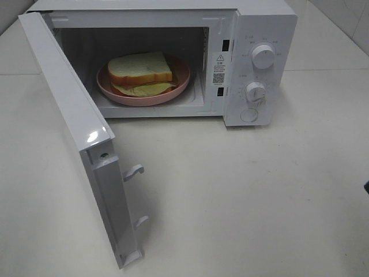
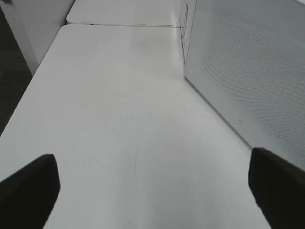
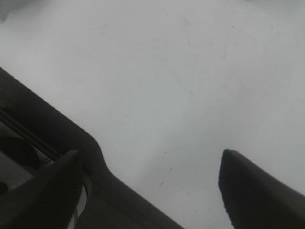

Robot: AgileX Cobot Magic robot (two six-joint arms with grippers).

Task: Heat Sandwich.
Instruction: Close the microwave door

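Left gripper [image 2: 152,167]: jaws wide apart, empty, over the table [image 2: 109,119].
Right gripper [image 3: 150,176]: jaws apart, empty; the dark shape [image 3: 52,129] beside it is unclear.
Hidden: the left gripper is out of the high view, the right one all but a tip.
Door [image 1: 69,115]: swung fully open, 2 latch hooks [image 1: 134,171] jutting.
Free room: table in front of the microwave [image 1: 259,34].
Sandwich [image 1: 140,69]: on the pink dish [image 1: 181,81], inside the cavity, well apart from both grippers.
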